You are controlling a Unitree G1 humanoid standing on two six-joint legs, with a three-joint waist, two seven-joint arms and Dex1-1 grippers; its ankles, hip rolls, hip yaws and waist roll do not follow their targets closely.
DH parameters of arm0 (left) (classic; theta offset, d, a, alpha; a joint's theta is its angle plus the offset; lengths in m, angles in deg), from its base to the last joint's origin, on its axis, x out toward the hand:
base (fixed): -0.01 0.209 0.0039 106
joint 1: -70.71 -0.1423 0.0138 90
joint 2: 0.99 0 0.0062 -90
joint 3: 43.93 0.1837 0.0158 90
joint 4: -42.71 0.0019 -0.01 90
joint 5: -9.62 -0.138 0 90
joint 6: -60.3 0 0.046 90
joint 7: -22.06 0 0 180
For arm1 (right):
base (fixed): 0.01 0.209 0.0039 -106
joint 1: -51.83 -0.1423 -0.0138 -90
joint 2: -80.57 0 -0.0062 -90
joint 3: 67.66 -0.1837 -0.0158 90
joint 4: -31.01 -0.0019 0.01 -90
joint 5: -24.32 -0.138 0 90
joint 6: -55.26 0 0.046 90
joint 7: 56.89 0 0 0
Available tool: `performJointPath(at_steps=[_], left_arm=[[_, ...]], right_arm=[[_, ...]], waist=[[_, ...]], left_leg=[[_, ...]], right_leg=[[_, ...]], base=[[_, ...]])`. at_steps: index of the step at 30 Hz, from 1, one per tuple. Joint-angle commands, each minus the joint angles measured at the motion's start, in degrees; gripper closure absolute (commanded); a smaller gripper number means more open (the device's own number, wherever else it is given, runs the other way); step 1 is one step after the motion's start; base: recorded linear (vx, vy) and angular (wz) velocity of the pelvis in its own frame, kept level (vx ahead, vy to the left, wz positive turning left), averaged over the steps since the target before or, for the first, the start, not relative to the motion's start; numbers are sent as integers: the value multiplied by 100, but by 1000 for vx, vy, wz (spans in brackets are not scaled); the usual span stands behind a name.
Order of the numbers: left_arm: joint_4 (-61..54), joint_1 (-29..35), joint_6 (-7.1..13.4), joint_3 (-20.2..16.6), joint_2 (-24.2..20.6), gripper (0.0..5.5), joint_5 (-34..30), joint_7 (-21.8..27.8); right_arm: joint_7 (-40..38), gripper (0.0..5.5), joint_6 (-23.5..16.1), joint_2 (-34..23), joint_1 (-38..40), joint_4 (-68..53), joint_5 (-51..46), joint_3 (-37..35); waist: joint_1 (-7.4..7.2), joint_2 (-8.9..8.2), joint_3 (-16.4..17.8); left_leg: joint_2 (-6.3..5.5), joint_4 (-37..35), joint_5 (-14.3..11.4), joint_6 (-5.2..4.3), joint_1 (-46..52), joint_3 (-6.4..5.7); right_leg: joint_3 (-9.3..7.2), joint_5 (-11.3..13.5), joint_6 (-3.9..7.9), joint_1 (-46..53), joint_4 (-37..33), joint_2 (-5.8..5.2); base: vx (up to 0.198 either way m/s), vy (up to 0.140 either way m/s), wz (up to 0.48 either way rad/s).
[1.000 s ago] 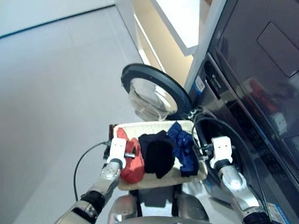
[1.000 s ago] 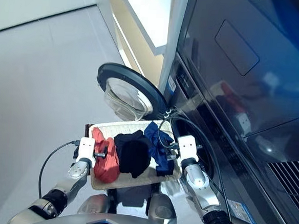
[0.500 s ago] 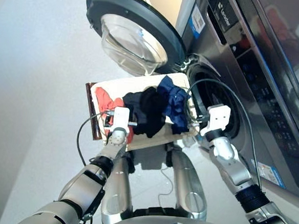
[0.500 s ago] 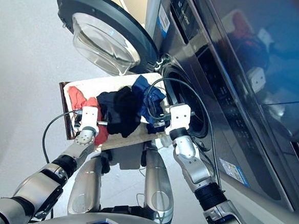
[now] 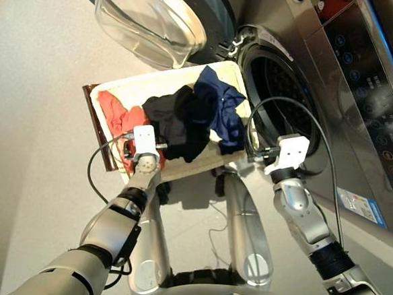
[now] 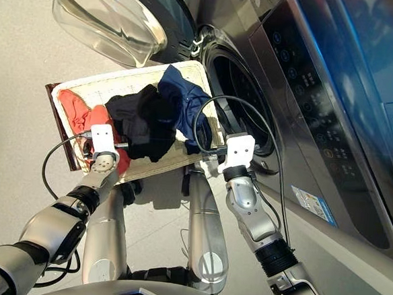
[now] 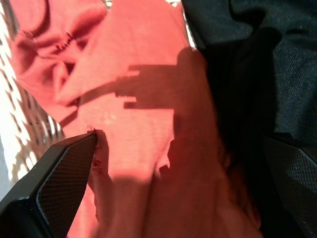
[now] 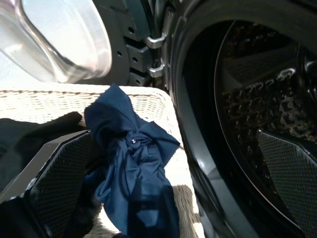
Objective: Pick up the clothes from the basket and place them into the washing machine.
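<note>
The cream-white basket (image 5: 162, 83) sits in front of the washing machine (image 5: 335, 96), beside its open dark drum (image 5: 282, 79). The clothes lie in it: coral-red (image 5: 112, 113) at the left, black (image 5: 174, 122) in the middle, navy blue (image 5: 219, 108) at the right. My left gripper (image 7: 183, 163) is open right over the coral-red garment (image 7: 143, 114), one fingertip (image 7: 69, 168) at the cloth. Open as well, my right gripper (image 8: 173, 173) hovers at the basket's near right corner, with the navy garment (image 8: 133, 173) and the drum's rim (image 8: 198, 139) between its fingers.
The round door (image 5: 148, 16) with its clear glass bowl stands open past the basket's far side. A dark brown board (image 5: 94, 113) lines the basket's left edge. Black cables loop from both wrists (image 5: 280, 106). The machine's control panel (image 5: 364, 71) is at the right.
The head camera has tilted down and closer, so the whole scene has shifted. Both grippers keep about the same places at the basket, left on the coral-red garment, right by the navy one.
</note>
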Motion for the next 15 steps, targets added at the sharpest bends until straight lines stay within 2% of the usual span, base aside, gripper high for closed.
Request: performJointPath(at_steps=[1,3,5,7,8,10,15], left_arm=[[263,-28,-31,-205,52,0,195,-236],[254,-34,-28,-252,42,0,166,-296],[-42,-186,83,-270,67,0,232,-452],[-1065,-730,322,-100,23,0,293,-394],[-1380,-1007,352,-24,-3,0,280,-352],[-1432,-1257,333,-76,58,0,517,-332],[-1157,-1061,293,-263,18,0,545,-407]], right_arm=[[-93,0,-535,-192,82,-735,43,-38],[-124,0,-538,-235,90,-736,73,-33],[-207,0,-523,-284,94,-729,156,-76],[-266,0,-508,-308,188,-788,185,-235],[-271,0,-483,-306,246,-792,211,-296],[-293,0,-421,-305,251,-727,321,-340],[-361,0,-440,-393,145,-664,405,-302]], waist=[[-22,24,-220],[-20,33,-214],[32,80,-181],[91,161,-118],[136,192,-89],[187,224,-15],[211,227,70]], left_leg=[[192,182,-46,-351,-12,-519],[193,166,-38,-355,-31,-513],[163,155,-22,-352,-60,-509],[129,118,21,-326,-69,-516],[112,84,40,-315,-50,-510],[86,26,70,-297,1,-491],[72,4,88,-312,3,-475]], right_leg=[[153,-715,692,28,652,-338],[157,-700,696,-7,641,-339],[174,-665,696,-24,609,-345],[161,-627,692,-23,570,-346],[151,-613,686,-8,544,-350],[169,-592,671,28,481,-354],[182,-614,659,41,481,-369]], base=[[0,0,0],[0,0,0],[0,0,0],[0,0,0],[0,0,0],[0,0,0],[0,0,0]])
